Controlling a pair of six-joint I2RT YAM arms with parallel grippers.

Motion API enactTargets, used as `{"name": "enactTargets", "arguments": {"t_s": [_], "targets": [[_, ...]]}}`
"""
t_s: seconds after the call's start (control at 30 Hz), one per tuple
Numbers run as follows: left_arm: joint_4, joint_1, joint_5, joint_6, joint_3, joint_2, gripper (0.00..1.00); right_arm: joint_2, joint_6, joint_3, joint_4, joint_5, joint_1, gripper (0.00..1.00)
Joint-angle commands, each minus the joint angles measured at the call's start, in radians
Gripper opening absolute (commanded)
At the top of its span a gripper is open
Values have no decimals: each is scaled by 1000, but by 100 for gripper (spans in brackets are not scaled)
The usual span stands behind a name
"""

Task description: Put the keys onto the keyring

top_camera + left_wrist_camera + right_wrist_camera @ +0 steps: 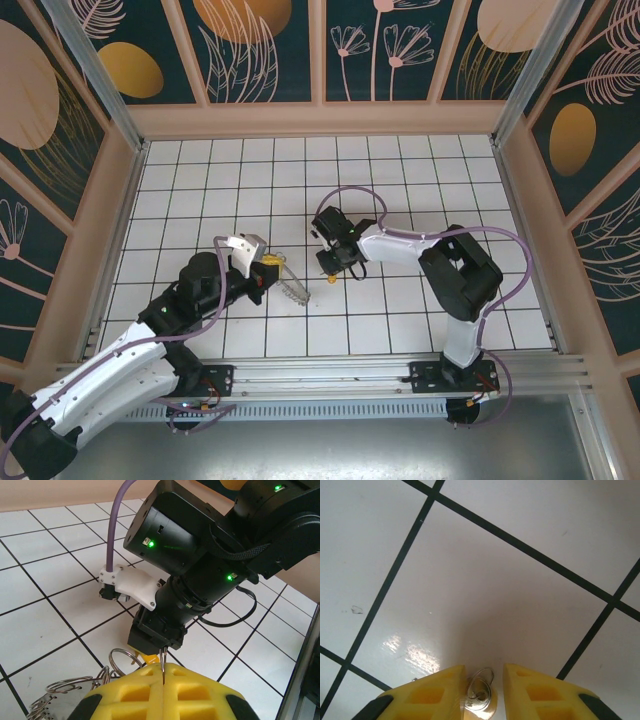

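The keyring (293, 289) hangs above the tiles as a bunch of thin wire loops (65, 690). My left gripper (271, 262) is shut on one of its loops, and that thin ring stands edge-on between the yellow fingers (163, 672). My right gripper (331, 277) points down at the floor just right of it. The small brass-tan key (480, 700), with a little wire ring through its head, sits between the right gripper's fingers (484, 672), which are still partly open. The key's blade is hidden.
The right arm's black wrist housing (200, 555) looms directly in front of the left fingers, with its purple cable (116, 535) beside it. White tiled floor (420, 180) stretches behind, bounded by wooden walls (320, 118).
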Motion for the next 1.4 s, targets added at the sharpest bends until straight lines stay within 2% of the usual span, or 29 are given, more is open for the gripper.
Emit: {"name": "enactTargets", "arguments": {"t_s": [0.0,0.17,0.33,0.67,0.9,1.2,1.37], "targets": [[56,3,7,16,7,-12,0,13,-12,20,-15,14,7,19],[56,2,8,16,7,-11,0,10,-11,16,-15,7,7,10],[62,2,11,14,11,-7,0,0,-10,11,-21,12,6,7],[60,2,14,17,21,-3,0,-18,-12,-12,-18,-5,2,14],[56,2,14,17,24,-2,0,-21,-12,-14,-19,-5,-2,12],[59,2,17,19,25,1,0,-26,-3,-27,-17,-27,-5,19],[60,3,19,18,24,1,0,-29,-2,-29,-10,-36,-8,17]]}}
